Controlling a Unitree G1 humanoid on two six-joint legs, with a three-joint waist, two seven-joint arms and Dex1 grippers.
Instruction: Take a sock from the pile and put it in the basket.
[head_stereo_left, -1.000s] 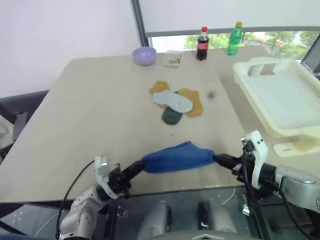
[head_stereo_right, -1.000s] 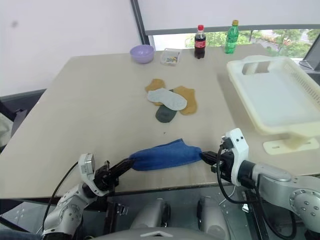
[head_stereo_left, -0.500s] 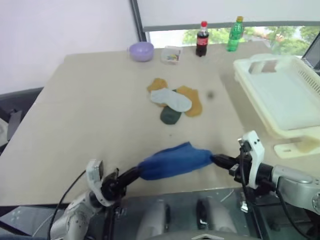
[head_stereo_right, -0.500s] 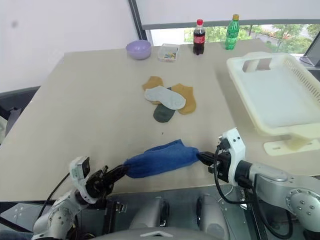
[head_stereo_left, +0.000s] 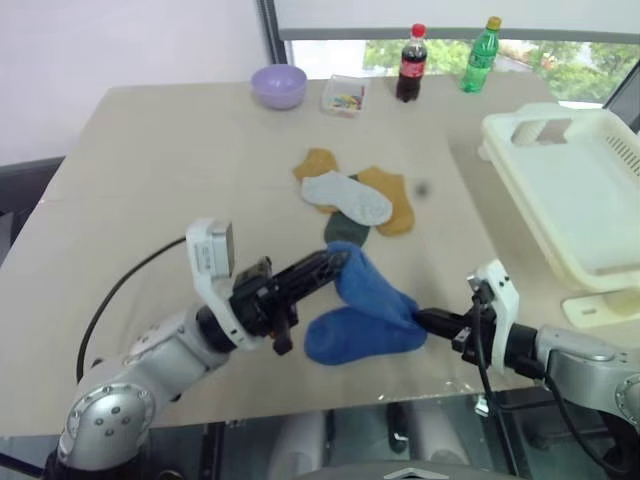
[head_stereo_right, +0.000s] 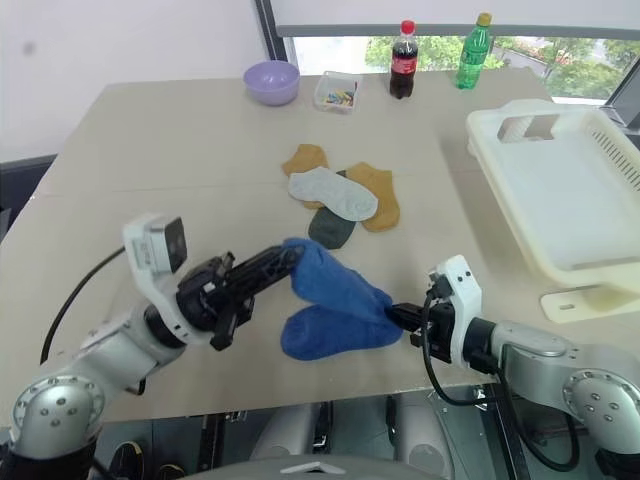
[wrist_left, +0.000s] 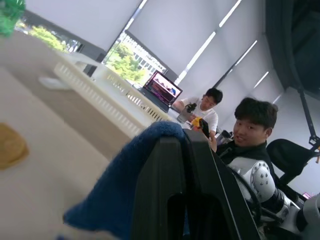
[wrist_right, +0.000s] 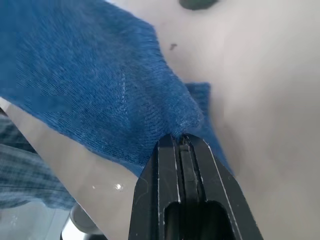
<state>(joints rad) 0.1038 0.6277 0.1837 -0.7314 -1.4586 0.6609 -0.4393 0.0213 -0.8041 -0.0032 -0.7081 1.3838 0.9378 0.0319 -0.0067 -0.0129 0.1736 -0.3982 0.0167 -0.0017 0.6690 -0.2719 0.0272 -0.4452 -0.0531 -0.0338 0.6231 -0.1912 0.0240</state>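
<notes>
Royal blue sock (head_stereo_left: 362, 305) is pinched at opposite ends by the left gripper (head_stereo_left: 338, 264) and right gripper (head_stereo_left: 421, 320), folded above the table (head_stereo_left: 160, 190).

No text seems legible on anything here.

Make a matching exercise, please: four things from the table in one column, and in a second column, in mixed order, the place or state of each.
Things:
1. blue sock
2. basket
3. lilac bowl
4. grey sock

Places or states:
A. at the table's far edge, beside a small clear box
B. held at both ends, one by each gripper
C. at the table's right side, nothing inside
D. lying on top of the pile

Pairs: 1-B, 2-C, 3-A, 4-D
</notes>
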